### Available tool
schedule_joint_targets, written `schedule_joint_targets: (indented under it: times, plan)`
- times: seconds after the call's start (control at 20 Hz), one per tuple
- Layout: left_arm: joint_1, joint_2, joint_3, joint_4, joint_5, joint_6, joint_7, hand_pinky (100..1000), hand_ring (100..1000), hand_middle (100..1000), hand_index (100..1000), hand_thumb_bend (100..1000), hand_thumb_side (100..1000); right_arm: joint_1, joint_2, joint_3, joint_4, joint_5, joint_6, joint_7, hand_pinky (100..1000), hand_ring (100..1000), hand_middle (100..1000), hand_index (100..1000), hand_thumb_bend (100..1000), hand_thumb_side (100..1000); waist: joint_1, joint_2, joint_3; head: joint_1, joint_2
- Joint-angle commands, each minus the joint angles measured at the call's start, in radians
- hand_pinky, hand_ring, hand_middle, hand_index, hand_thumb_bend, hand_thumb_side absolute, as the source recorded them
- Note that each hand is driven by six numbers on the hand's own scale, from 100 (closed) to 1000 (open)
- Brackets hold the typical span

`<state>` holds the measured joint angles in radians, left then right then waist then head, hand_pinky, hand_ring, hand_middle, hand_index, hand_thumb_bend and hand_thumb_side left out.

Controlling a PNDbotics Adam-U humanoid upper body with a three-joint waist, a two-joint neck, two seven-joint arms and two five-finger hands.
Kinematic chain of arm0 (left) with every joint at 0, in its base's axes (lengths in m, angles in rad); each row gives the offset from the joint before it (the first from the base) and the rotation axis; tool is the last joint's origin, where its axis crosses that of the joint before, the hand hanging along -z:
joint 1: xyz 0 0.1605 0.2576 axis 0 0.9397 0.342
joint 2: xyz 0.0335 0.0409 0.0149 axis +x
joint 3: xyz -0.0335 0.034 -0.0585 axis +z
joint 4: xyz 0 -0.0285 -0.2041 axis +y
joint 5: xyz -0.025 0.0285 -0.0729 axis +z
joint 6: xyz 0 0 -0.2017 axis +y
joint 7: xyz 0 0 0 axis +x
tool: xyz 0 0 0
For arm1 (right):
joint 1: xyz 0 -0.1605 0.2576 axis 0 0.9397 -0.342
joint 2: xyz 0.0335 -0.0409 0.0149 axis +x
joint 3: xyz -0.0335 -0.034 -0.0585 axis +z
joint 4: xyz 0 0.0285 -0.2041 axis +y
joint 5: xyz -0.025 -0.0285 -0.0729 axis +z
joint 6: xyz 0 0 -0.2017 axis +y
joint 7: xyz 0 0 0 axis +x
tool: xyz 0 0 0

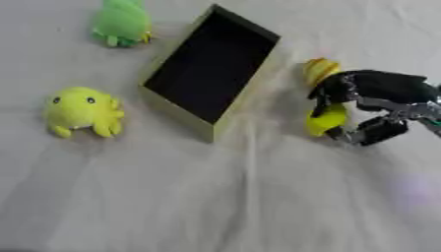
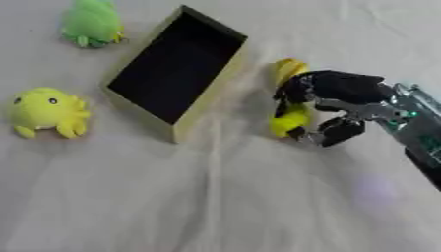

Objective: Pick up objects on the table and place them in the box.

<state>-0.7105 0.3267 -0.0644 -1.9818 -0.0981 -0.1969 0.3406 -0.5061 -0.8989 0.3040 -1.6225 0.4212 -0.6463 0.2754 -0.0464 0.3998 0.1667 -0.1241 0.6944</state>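
Yellow toy (image 2: 289, 118) lies on the white cloth (image 1: 215, 197) just right of the box (image 1: 176, 106), and the right hand (image 2: 331, 96) has its fingers curled over the middle with the thumb tucked below, so it seems pinched. The step in hand looks like the grasp. To do it well, close fully round the middle before lifting, raise it straight up above the box wall, then carry it left over the dark opening. It is bright yellow, curved and soft-looking, with both ends showing past the fingers. A yellow octopus toy (image 1: 82, 110) and a green one (image 1: 122, 23) wait left of the box
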Motion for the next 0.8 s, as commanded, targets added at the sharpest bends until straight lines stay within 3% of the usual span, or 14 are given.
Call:
schedule_joint_targets:
  times: [0.05, 0.45, 0.8]
  plan:
    - [-0.008, 0.031, 0.003, -0.018, 0.003, 0.001, -0.002, 672, 666, 639, 813, 363, 543, 0.000, -0.065, -0.035, -0.068, -0.046, 0.009, -0.013, 814, 781, 292, 498, 100, 100, 0.000, -0.030, -0.001, 0.003, 0.003]
    - [-0.018, 0.067, 0.001, -0.018, -0.005, 0.002, -0.005, 675, 668, 642, 815, 370, 529, -0.014, -0.146, -0.097, -0.209, -0.221, 0.058, 0.004, 812, 780, 285, 501, 100, 100, -0.004, -0.042, 0.005, -0.019, 0.030]
    - [-0.030, 0.091, -0.004, -0.018, -0.010, 0.000, -0.008, 677, 670, 644, 816, 376, 521, -0.137, -0.155, -0.088, -0.176, -0.348, 0.103, 0.078, 818, 785, 280, 500, 100, 100, -0.011, -0.054, 0.019, -0.042, 0.038]
